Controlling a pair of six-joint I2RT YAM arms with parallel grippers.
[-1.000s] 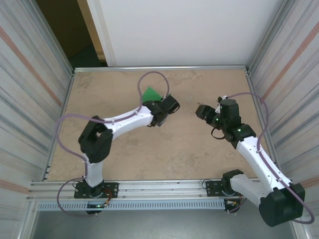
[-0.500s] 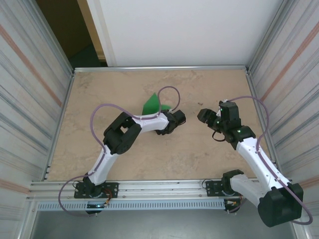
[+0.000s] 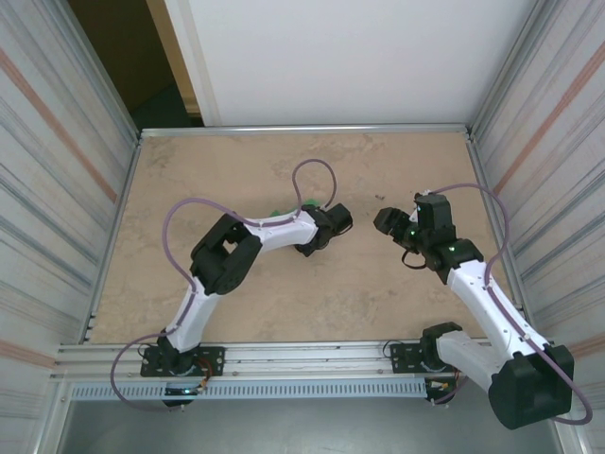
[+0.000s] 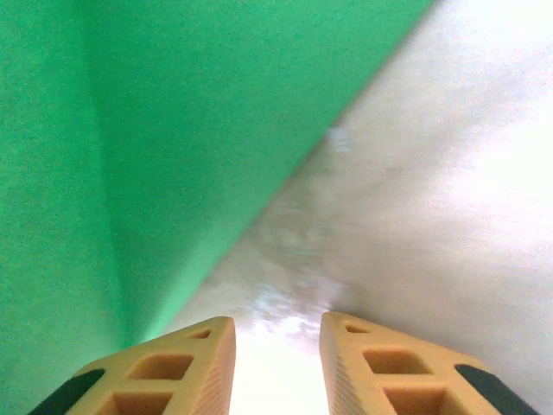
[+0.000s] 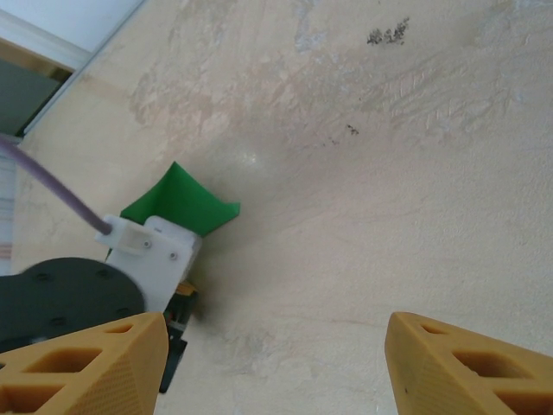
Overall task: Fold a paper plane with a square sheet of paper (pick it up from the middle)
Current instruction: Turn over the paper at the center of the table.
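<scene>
Arms point(image 3: 274, 230) white w/ blk joints point(image 3: 222, 265), purple cables point(image 3: 313, 162)

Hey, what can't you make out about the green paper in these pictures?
Right wrist view: the bright-green sheet of paper has its lower part covered by the left arm's white wrist block.
Top view: the left arm hides nearly all of the paper, so its shape and folds are unreadable.
Left wrist view: the paper is blurred and runs off the top and left edges.

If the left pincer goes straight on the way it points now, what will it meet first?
Probably the bare table, just beside the edge of the green paper; the depth is unclear.
</scene>
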